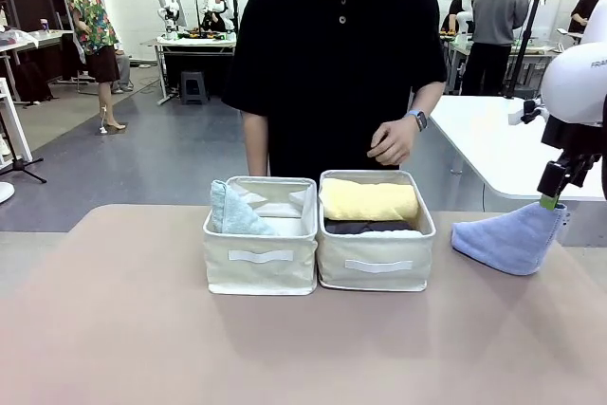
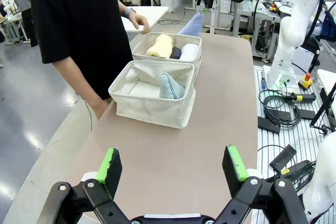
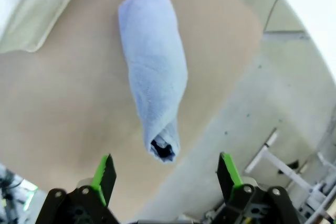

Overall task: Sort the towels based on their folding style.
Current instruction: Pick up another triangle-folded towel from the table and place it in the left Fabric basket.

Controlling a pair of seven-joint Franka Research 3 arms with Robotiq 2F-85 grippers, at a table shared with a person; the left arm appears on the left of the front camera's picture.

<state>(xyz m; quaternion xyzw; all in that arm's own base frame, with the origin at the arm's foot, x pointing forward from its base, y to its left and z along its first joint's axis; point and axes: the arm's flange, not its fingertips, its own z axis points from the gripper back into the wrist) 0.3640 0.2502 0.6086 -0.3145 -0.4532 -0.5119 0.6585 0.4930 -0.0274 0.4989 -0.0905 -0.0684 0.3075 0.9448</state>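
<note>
Rolls [image 1: 370, 201] and one cone [image 1: 232, 213] are sitting in separate bins [image 1: 260, 267]; the right gripper [image 3: 165, 160], wide open, is hovering over the remaining blue towel [image 3: 155, 66] while the left gripper [image 2: 171, 153] is idling open.

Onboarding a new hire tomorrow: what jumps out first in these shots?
First, the light blue cone-folded terry towel lies alone at the right edge of the table, with the open right gripper poised over it. Mid-table, two cream fabric bins sit side by side: the right bin has a yellow rolled towel on top, the left bin a pale blue folded towel.
</note>
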